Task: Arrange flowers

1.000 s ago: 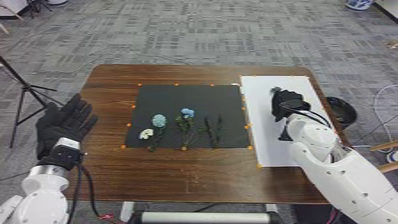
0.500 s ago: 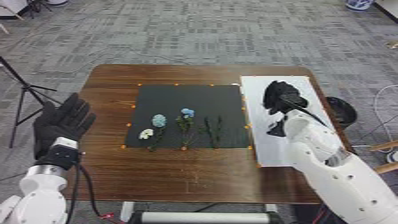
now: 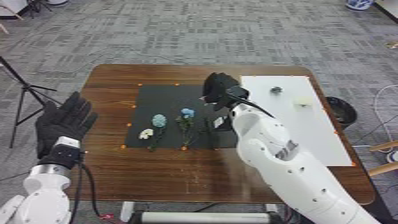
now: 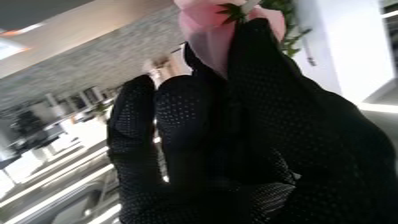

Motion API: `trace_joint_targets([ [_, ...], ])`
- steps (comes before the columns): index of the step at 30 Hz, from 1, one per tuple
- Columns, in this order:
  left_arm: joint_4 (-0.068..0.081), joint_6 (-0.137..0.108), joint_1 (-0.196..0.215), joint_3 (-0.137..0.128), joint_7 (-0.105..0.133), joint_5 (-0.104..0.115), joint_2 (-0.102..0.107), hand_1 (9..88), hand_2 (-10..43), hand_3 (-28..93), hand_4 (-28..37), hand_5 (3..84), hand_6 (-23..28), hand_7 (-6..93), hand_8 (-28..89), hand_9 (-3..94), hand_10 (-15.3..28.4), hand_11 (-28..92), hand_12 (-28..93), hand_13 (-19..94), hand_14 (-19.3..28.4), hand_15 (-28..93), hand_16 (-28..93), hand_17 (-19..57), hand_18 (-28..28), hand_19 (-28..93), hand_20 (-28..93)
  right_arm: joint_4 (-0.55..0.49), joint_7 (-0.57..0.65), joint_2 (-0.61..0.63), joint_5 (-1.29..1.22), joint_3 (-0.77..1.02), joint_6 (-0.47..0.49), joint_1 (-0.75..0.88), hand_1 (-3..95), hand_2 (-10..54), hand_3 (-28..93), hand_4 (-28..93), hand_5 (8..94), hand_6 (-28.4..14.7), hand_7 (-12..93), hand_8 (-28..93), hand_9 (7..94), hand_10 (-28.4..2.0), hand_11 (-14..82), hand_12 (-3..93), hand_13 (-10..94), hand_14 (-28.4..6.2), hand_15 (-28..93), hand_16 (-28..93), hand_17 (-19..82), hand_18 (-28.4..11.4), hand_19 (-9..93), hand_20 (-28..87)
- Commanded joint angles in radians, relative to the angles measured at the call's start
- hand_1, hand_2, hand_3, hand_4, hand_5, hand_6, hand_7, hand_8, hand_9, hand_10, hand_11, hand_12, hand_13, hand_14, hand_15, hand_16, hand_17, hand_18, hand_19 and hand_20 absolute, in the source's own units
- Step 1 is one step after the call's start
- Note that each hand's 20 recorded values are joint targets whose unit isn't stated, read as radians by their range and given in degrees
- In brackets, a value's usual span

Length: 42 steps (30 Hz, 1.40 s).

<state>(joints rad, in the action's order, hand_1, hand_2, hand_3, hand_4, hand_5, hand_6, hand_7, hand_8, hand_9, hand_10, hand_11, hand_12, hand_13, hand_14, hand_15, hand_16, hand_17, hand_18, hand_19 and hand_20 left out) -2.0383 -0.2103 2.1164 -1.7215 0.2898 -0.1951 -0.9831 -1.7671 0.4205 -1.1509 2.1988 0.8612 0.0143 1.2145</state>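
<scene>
Your right hand (image 3: 220,90) is over the far right part of the black mat (image 3: 169,97), near the left edge of the white sheet (image 3: 311,135). In the right wrist view its thumb and fingers are closed to a narrow pinch on a pink flower (image 4: 202,37), the petals caught at the fingertips and green leaves (image 4: 289,42) beside the bloom. Your left hand (image 3: 67,120) is open and unladen at the table's left edge, fingers straight and slightly apart. On the mat you have a white flower (image 3: 146,134) nearest the left edge, a pale blue flower (image 3: 159,120) just beside it, then a blue flower (image 3: 187,112) to the right, its stem running toward you. For edges, watch your right forearm: it slants in over the near right part of the table (image 3: 178,175) and across the left edge of the sheet. A small grey thing (image 3: 276,90) and a pale square (image 3: 303,101) lie on that sheet, and a dark bin (image 3: 341,114) stands off the table's right side. For moving room, you have a strip of brown wood between the mat and the far edge, another to the mat's left, and a wider one on the near side.
</scene>
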Motion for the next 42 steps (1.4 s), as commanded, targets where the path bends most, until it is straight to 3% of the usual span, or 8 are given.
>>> trace_joint_targets([
  [1, -0.003, 0.009, 0.000, -0.003, -0.004, -0.010, -0.008, 25.2, 17.5, 66, -28.3, 40.9, 7.5, 11.8, -10, 28.4, 13.3, 16, 5, 19, 11.4, 17, -6, -6.4, 11.2, 26, 8, 0.041, -0.021, -0.043, 0.064, -0.048, 0.017, 0.001, 59.3, -9.5, 72, -28, 70.5, 1.0, 40, 1, 76.4, -8.4, 30.6, 56.6, 63, -9.6, 69, 48, 33, -22.8, 81, 41],
  [8, -0.003, 0.013, 0.001, -0.005, -0.003, -0.008, -0.008, 25.1, 17.4, 66, -28.3, 40.9, 7.5, 11.9, -10, 28.4, 13.2, 16, 5, 19, 11.4, 17, -6, -6.3, 11.2, 26, 8, 0.071, -0.004, -0.044, 0.106, -0.075, 0.016, 0.018, 58.0, -9.5, 73, -28, 70.1, 0.7, 40, 0, 75.8, -8.3, 29.8, 55.9, 63, -9.9, 68, 47, 33, -22.9, 80, 41],
  [11, -0.001, 0.029, 0.000, -0.006, -0.004, -0.002, -0.008, 24.9, 17.4, 67, -28.3, 40.9, 7.4, 11.9, -10, 28.4, 13.3, 16, 5, 19, 11.4, 17, -6, -6.3, 11.2, 26, 8, 0.061, 0.022, -0.038, 0.057, -0.073, 0.011, 0.028, 57.3, -9.5, 73, -28, 69.5, 0.5, 39, 0, 75.6, -8.6, 29.0, 55.0, 62, -10.0, 68, 47, 32, -22.9, 80, 41],
  [15, -0.005, 0.023, 0.011, -0.015, -0.001, 0.000, -0.008, 25.0, 17.0, 67, -28.3, 40.9, 7.4, 11.9, -10, 28.5, 13.4, 16, 5, 19, 11.3, 17, -6, -6.2, 11.1, 25, 8, 0.065, 0.016, -0.045, 0.075, -0.082, 0.001, 0.033, 56.8, -9.5, 73, -28, 69.2, 0.1, 39, 0, 75.3, -8.7, 28.3, 54.1, 62, -9.9, 68, 47, 32, -22.8, 80, 41],
  [21, 0.003, 0.031, -0.004, -0.005, -0.013, 0.003, -0.008, 25.0, 16.7, 67, -28.3, 40.9, 7.4, 11.9, -10, 28.7, 13.5, 16, 6, 19, 11.3, 16, -6, -6.2, 11.1, 26, 8, 0.064, 0.027, -0.053, 0.077, -0.091, -0.009, 0.044, 56.0, -9.5, 74, -28, 67.3, -0.2, 38, 0, 74.0, -9.0, 26.7, 52.5, 61, -9.6, 68, 47, 31, -22.7, 80, 40],
  [24, 0.006, 0.038, -0.004, -0.002, -0.011, 0.017, -0.009, 25.1, 16.6, 67, -28.3, 41.0, 7.2, 12.0, -10, 28.8, 13.4, 16, 6, 19, 11.4, 16, -6, -6.2, 11.2, 25, 8, 0.057, 0.022, -0.043, 0.055, -0.089, -0.006, 0.050, 55.4, -9.5, 74, -28, 65.6, -0.6, 38, 0, 73.4, -9.2, 24.0, 49.5, 60, -9.2, 67, 46, 31, -22.7, 79, 40],
  [30, 0.006, 0.044, 0.005, -0.003, -0.013, 0.024, -0.011, 25.8, 16.2, 67, -28.3, 41.3, 6.7, 12.4, -10, 29.5, 13.5, 17, 6, 20, 11.4, 17, -6, -6.1, 11.1, 25, 8, 0.056, 0.048, -0.027, 0.049, -0.087, -0.035, 0.052, 53.4, -9.5, 76, -28, 63.2, -0.9, 32, -2, 69.9, -9.9, 18.2, 43.2, 57, -8.8, 65, 45, 30, -22.7, 78, 38],
  [42, 0.004, 0.039, 0.013, -0.013, -0.007, 0.024, -0.016, 25.6, 16.0, 68, -28.3, 41.4, 6.9, 12.2, -10, 29.5, 13.3, 16, 6, 20, 11.5, 17, -6, -6.1, 11.1, 25, 8, 0.035, 0.052, -0.022, 0.045, -0.072, -0.040, 0.050, 48.3, -9.5, 80, -28, 62.5, -1.2, 29, -15, 61.9, -13.7, 29.1, 23.1, 57, -10.0, 67, 42, 29, -23.0, 79, 37],
])
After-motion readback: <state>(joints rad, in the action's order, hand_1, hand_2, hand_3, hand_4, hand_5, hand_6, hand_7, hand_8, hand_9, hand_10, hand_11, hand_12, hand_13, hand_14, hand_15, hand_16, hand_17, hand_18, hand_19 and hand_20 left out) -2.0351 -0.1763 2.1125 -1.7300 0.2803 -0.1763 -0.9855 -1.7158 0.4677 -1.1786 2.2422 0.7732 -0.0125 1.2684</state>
